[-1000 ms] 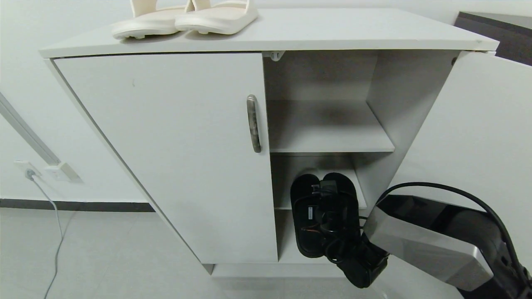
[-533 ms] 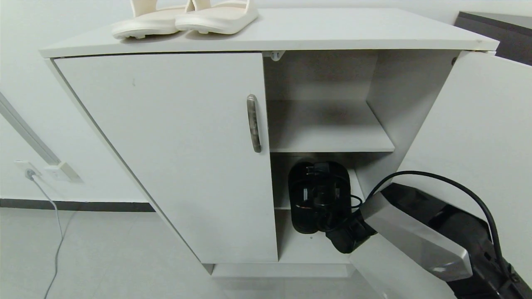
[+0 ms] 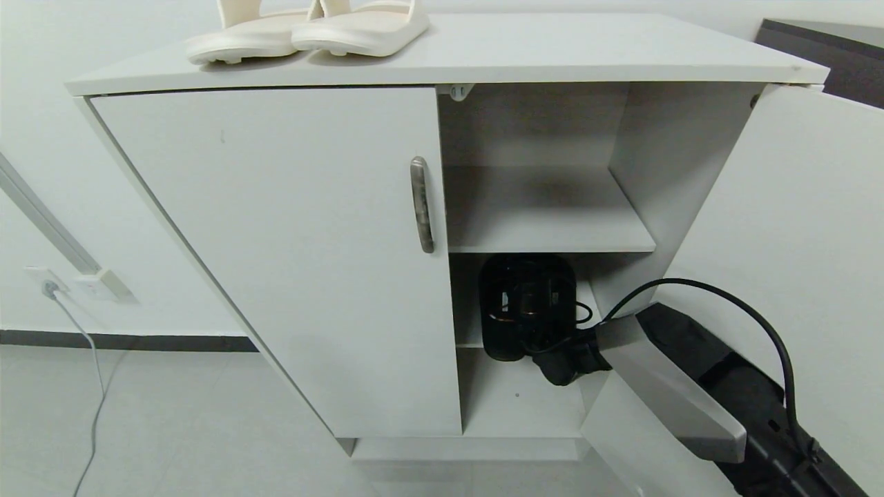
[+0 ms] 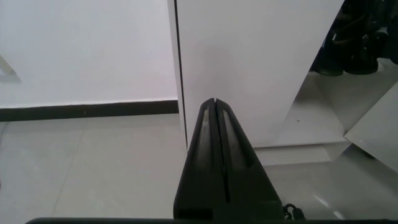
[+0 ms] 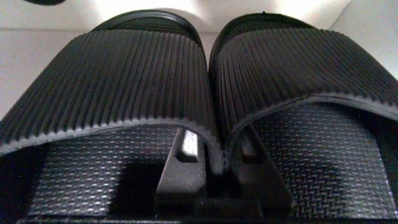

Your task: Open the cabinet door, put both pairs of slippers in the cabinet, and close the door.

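Holding the black slippers (image 3: 525, 304) as a pair, the right hand (image 5: 214, 165) is clamped on their two adjoining inner edges just under the ribbed straps, fingers nearly together. The pair sits lower centre of the head view, inside the cabinet (image 3: 483, 52) in the bay below the upper shelf (image 3: 545, 221); can't tell if it's resting on the lower shelf yet. Right door (image 3: 794, 207) is open, left door (image 3: 276, 241) closed. The left hand (image 4: 215, 124) is fully closed, holding nothing, low in front of the left door. White slippers (image 3: 311, 31) are upper left on the cabinet's top surface. They look light and soft, with flexible rubbery soles, so I'd pinch their touching inner edges the same way.
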Tool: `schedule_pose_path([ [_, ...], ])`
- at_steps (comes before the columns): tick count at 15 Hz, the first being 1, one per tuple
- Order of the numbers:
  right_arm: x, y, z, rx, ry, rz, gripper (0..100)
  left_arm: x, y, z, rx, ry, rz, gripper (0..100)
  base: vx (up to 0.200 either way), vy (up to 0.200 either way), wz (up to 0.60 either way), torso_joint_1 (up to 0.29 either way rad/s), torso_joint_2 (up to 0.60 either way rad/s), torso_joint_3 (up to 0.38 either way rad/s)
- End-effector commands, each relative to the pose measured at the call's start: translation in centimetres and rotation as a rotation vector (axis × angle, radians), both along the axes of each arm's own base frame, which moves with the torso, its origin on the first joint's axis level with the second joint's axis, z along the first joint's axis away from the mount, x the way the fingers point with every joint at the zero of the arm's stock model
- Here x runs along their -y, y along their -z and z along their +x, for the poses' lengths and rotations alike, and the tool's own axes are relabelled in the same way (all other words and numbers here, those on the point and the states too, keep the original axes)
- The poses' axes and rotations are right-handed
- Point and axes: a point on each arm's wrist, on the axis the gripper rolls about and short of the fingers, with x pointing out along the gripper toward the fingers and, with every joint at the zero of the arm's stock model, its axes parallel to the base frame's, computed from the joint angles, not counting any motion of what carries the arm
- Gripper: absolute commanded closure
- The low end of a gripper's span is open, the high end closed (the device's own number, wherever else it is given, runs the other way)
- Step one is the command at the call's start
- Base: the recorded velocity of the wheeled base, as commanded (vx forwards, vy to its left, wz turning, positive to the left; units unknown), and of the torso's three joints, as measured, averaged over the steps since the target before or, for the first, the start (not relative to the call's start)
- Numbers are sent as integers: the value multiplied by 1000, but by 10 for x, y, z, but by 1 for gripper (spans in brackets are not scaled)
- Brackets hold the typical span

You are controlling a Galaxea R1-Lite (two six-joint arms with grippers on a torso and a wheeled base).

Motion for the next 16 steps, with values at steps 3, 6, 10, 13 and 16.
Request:
schedule_pose_path([
  [3, 7, 4, 8, 5, 19, 3, 100, 0, 0, 0, -2, 0, 0, 100, 0, 0, 0, 0, 0, 0],
  [6, 7, 4, 8, 2, 19, 1, 100, 0, 0, 0, -2, 0, 0, 100, 0, 0, 0, 0, 0, 0],
  [10, 7, 5, 8, 1, 19, 0, 100, 0, 0, 0, -2, 0, 0, 100, 0, 0, 0, 0, 0, 0],
  [13, 7, 6, 7, -6, 21, -4, 0, 0, 0, 0, -2, 0, 0, 100, 0, 0, 0, 0, 0, 0],
  [16, 7, 0, -3, -13, 12, -9, 0, 0, 0, 0, -2, 0, 0, 100, 0, 0, 0, 0, 0, 0],
])
